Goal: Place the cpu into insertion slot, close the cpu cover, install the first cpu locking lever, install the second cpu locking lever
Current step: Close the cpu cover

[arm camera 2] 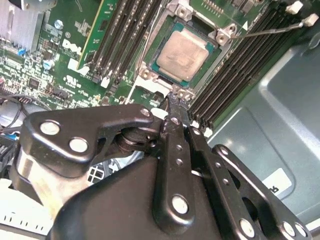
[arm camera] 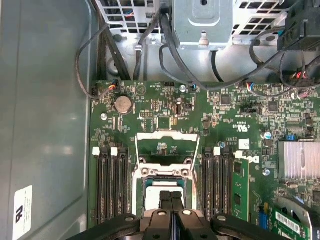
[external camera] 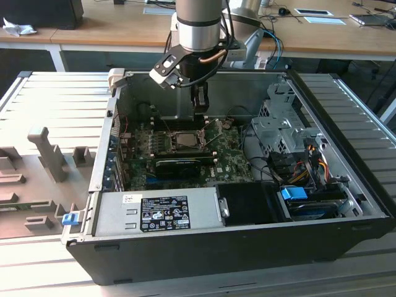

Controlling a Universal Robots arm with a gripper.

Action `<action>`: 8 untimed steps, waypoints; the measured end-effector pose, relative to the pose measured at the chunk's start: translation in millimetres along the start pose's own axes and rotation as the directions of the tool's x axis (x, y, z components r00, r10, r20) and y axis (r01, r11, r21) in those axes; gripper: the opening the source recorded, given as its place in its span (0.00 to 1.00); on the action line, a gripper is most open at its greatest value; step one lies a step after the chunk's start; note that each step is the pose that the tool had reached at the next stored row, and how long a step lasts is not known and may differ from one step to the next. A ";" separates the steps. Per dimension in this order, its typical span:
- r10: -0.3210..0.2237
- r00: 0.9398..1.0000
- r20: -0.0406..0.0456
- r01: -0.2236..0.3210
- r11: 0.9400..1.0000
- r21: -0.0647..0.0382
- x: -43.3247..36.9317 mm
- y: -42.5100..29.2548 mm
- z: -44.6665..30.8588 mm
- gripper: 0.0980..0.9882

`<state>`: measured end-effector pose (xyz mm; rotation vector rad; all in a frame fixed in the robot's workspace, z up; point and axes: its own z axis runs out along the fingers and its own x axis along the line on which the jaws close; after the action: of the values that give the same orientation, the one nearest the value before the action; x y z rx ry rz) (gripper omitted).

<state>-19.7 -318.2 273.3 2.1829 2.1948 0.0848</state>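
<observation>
Gripper point(arm camera 2: 175, 101) hovering, fingers pressed together, gripping nothing, tips just beside insertion slot point(arm camera 2: 148, 75) edge. Cpu point(arm camera 2: 182, 54) sitting in slot, just past tips. Cpu cover point(arm camera: 167, 144) lying open. Memory slots point(arm camera 2: 125, 35) flanking socket closely; grey case wall point(arm camera 2: 280, 100) lying near.

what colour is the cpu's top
Silver-grey; the cpu shows best in the second wrist view.

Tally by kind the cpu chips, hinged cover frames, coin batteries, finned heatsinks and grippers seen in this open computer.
small square silver-topped cpu: 1
thin square hinged metal cpu cover: 1
round silver coin battery: 1
ribbed silver heatsink: 1
black gripper: 1
Total: 5
</observation>
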 end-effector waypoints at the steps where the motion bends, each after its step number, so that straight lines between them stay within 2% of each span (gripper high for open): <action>1: 0.000 1.000 0.000 0.000 1.000 0.000 0.0 1.3 0.1 0.01; 8: 0.000 1.000 0.000 0.000 1.000 0.000 0.0 6.5 0.5 0.01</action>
<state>-13.2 -318.2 273.3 2.1829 2.1947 0.0847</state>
